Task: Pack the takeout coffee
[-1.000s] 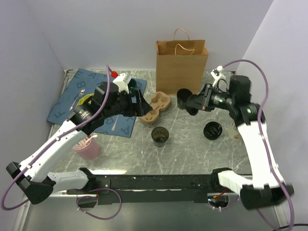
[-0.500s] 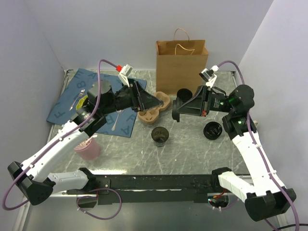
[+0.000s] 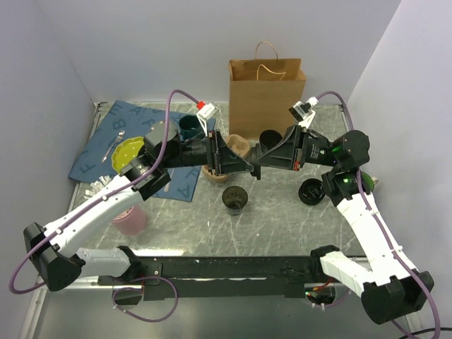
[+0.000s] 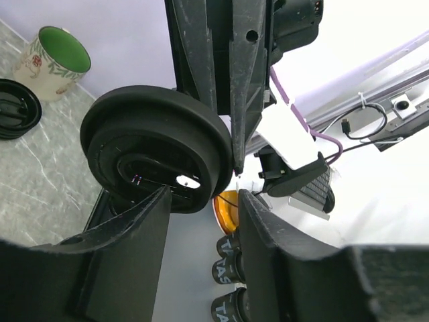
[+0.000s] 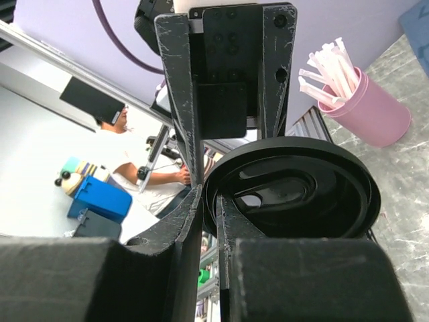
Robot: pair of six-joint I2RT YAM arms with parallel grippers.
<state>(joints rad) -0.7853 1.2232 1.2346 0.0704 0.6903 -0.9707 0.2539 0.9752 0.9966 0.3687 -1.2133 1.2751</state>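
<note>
1. Left wrist view shows the left gripper (image 4: 201,201) with fingers spread, the lid (image 4: 154,151) just past their tips
2. Seen from the right wrist, the right gripper (image 5: 209,201) is clamped on the lid's rim and holds it on edge in the air over the desk's middle; the black cup (image 3: 269,138) stands open just before the bag (image 3: 267,88) at the far edge
3. This looks like a handover: I would slide the left fingers over the free rim, opposite the right fingers, shut them firmly, and only then release the right, so the lid neither drops nor twists
4. From above, both grippers cover the lid and the right one hides part of the black cup; a dark cup (image 3: 234,199) stands nearer the near edge, and I cannot tell which of the two the lid fits, nor whether either holds coffee
</note>
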